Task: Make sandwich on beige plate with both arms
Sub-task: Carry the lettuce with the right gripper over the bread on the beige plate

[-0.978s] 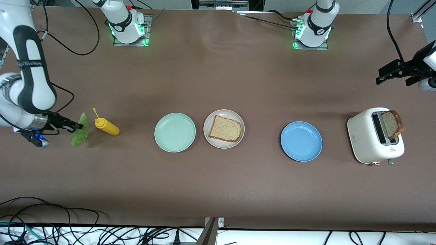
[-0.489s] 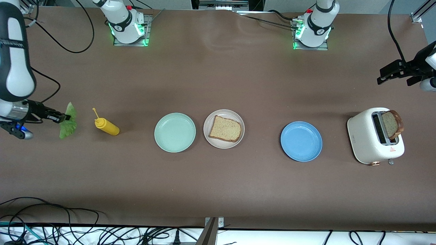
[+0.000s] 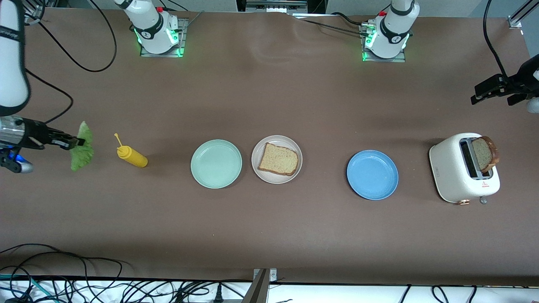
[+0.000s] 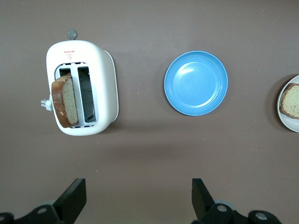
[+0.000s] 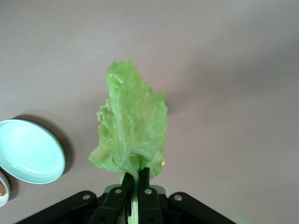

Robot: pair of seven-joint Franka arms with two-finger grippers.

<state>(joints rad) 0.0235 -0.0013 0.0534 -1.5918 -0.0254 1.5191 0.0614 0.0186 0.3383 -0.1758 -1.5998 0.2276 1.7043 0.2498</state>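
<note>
Here, at the middle left edge of the front view, the right gripper (image 3: 78, 142) is pinching the lettuce leaf (image 3: 82, 146) above the bench (image 3: 269, 231), beside the mustard bottle (image 3: 131, 156). The beige plate (image 3: 276, 159) is sitting mid-frame with one bread slice (image 3: 278, 159) on it, the green plate (image 3: 216, 163) just beside it. The blue plate (image 3: 372, 174) is lying well apart. Another bread slice (image 3: 485, 153) is standing in the toaster (image 3: 463, 173). The left gripper (image 4: 138, 196), jaws wide, is waiting at the right edge.

Even overhead light, soft shadows
</note>
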